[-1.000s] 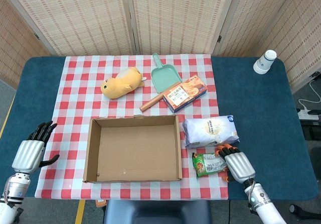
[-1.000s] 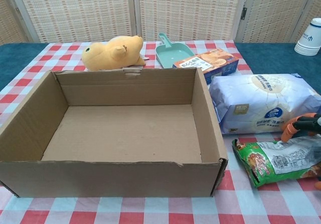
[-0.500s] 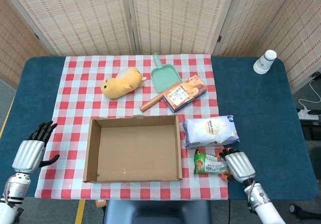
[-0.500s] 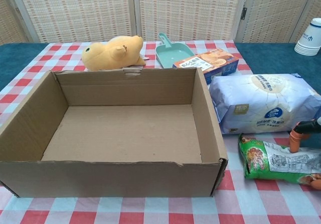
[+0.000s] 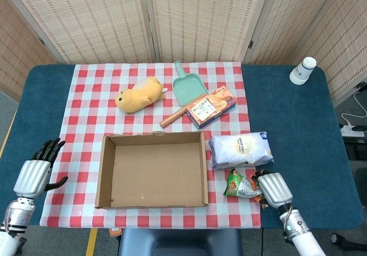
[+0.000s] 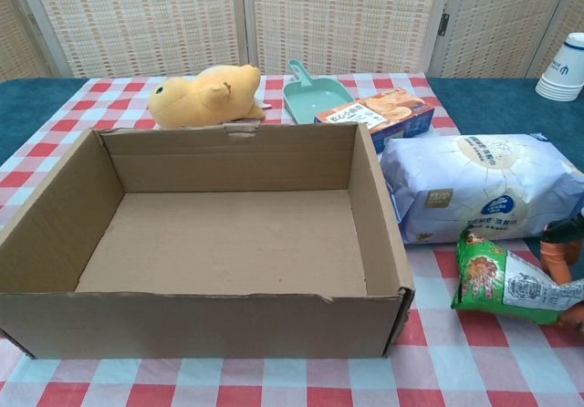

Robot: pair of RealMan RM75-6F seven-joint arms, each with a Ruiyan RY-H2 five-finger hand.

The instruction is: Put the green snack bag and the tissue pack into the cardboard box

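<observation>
The table (image 5: pixel 287 112) carries an open box (image 5: pixel 152 169) (nothing inside it). Just right of it lies the white-and-blue tissue pack (image 5: pixel 239 149), flat. Nearer still, the right hand (image 5: pixel 274 188) grips the crinkled green snack bag (image 6: pixel 506 282), tilted off the cloth. The left hand (image 5: pixel 35 172) hangs empty, fingers apart.

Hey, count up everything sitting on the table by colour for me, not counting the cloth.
Green: 2, snack bag, dustpan
Yellow: 1, plush toy
Orange: 1, biscuit box
Brown: 2, cardboard box, wooden stick
White: 2, tissue pack, paper cups
Total: 8
</observation>
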